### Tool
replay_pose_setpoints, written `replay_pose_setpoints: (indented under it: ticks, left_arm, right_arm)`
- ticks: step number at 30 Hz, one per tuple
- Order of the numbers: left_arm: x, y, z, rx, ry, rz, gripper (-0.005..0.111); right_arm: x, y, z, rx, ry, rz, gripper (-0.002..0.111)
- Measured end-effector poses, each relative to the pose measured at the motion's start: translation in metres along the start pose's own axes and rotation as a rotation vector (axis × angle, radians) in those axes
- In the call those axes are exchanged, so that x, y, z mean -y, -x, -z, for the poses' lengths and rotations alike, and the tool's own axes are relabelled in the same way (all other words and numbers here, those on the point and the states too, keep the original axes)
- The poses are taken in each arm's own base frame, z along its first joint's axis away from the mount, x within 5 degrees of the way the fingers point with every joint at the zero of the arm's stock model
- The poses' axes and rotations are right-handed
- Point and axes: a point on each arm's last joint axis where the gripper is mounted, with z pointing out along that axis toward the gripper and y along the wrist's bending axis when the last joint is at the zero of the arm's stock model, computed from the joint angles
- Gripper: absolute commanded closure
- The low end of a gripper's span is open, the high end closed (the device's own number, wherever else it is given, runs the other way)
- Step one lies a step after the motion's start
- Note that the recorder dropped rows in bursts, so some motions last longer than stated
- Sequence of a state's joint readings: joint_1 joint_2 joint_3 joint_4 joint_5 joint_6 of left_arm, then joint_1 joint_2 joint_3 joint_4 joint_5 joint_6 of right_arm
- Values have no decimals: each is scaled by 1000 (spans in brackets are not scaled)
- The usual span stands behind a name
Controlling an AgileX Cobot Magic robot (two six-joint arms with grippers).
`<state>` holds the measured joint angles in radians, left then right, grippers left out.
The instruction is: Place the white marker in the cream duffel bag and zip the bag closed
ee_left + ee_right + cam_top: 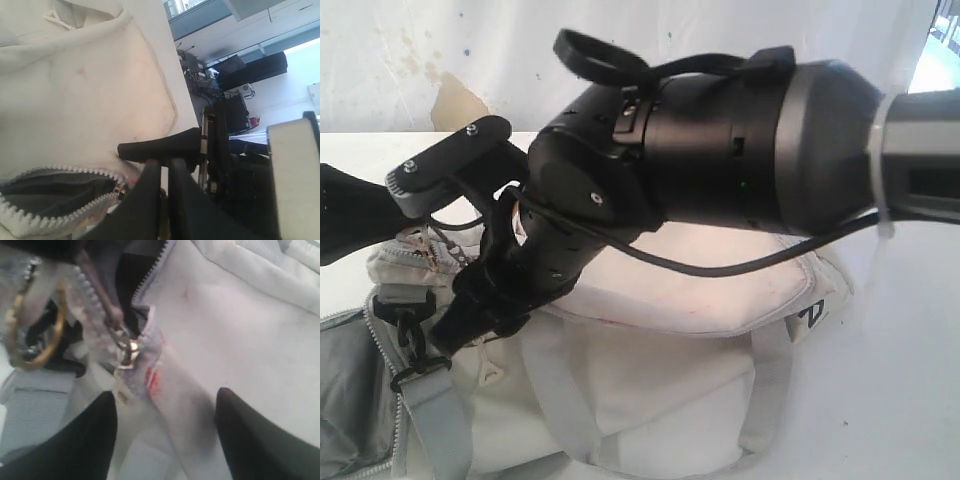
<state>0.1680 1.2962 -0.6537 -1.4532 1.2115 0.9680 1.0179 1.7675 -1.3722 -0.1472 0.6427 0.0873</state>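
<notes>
The cream duffel bag [650, 380] lies on the white table, its zipper partly open over dark lining [55, 187]. My left gripper [165, 167] is shut, its fingers pinched on the zipper pull just beside the metal slider [119, 189]. My right arm reaches across the bag's left end. Its gripper [455, 330] is open, and the two dark fingers [85, 440] straddle the bag's end fabric [240, 325] just short of the slider [129, 352]. One right finger [160, 146] shows just past the left fingertips. The white marker is out of view.
A grey shoulder strap [430, 420] with a black buckle [405, 335] hangs at the bag's left end, next to a gold ring [37, 340]. White table [905, 380] extends to the right of the bag. A stained white backdrop stands behind.
</notes>
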Motion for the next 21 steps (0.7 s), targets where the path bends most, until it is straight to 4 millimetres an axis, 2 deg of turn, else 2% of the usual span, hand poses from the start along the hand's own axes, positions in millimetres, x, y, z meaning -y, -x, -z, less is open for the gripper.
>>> replay_pose_setpoints:
  ticks: [4,6,7,9,12,16,21]
  left_arm:
    - [0,0,0,3,-2,1,107]
    - [0,0,0,5,-3,2,107]
    - [0,0,0,5,-3,2,107]
    - [0,0,0,5,-3,0,107]
    - [0,0,0,4,-3,24,107]
    - [0,2,1,19,-6,101,107]
    - [-6,7,14,63,12,162,107]
  right_arm:
    - [3,3,-7,36,-42,69,55]
    - [3,6,-6,69,-40,70,63]
    - [3,6,-6,73,-38,63,74]
    - [2,5,-6,61,-35,49,90]
    - [3,2,-7,23,-39,46,103]
    - [4,0,3,-7,-45,40,106]
    - [3,2,4,10,-56,68,106]
